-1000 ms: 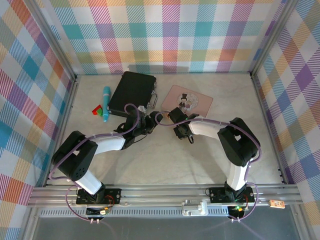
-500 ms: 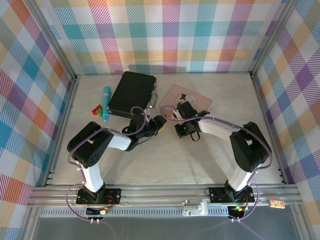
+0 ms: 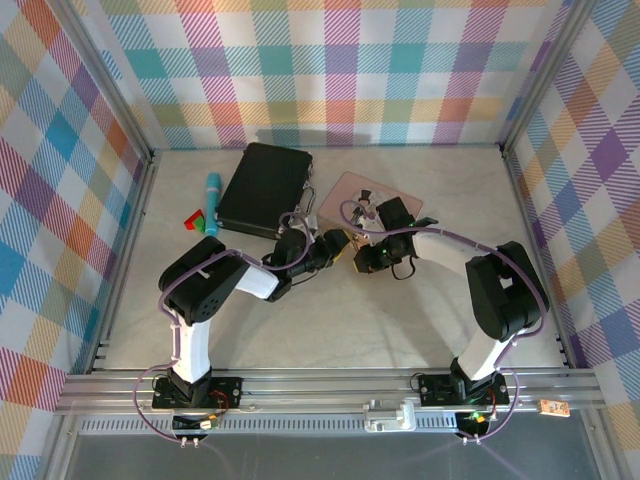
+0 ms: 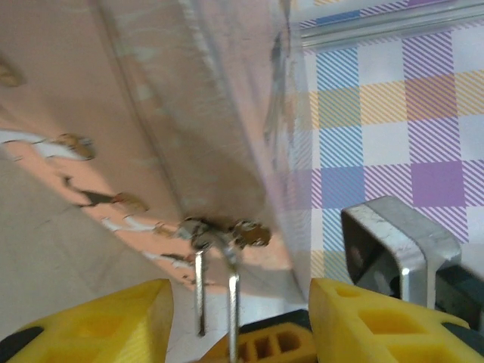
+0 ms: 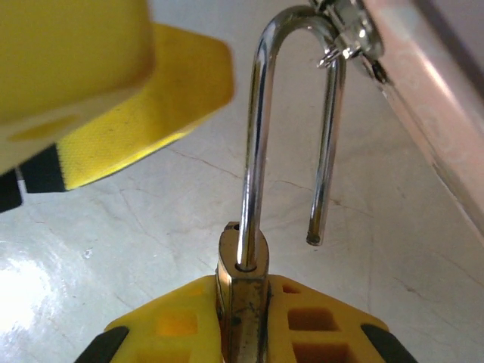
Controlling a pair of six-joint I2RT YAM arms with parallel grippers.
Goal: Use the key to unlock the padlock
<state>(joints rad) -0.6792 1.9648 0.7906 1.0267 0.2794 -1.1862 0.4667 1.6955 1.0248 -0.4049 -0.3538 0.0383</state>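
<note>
The padlock (image 5: 243,265) is a small brass body clamped upright between my right gripper's (image 5: 243,302) yellow fingers. Its silvery shackle (image 5: 257,136) is sprung: one leg sits in the body, the other hangs free beside it. A small metal latch sits at the top of the shackle, against the pink tin's edge. My left gripper (image 4: 238,302) is open, its yellow fingers (image 4: 113,318) well apart either side of the shackle legs (image 4: 231,295) without touching them. In the top view the left gripper (image 3: 335,245) and right gripper (image 3: 362,255) meet at the padlock (image 3: 349,243).
The pink picture tin (image 3: 400,205) lies just behind the grippers. A black case (image 3: 262,188) with metal latches sits at the back left, with a teal pen (image 3: 212,205) and a red-and-green piece (image 3: 194,219) beside it. Plaid walls enclose the table.
The left gripper has moved right toward the pink tin, the left arm stretching out. The right gripper has shut further on the padlock; the left jaws have narrowed.
</note>
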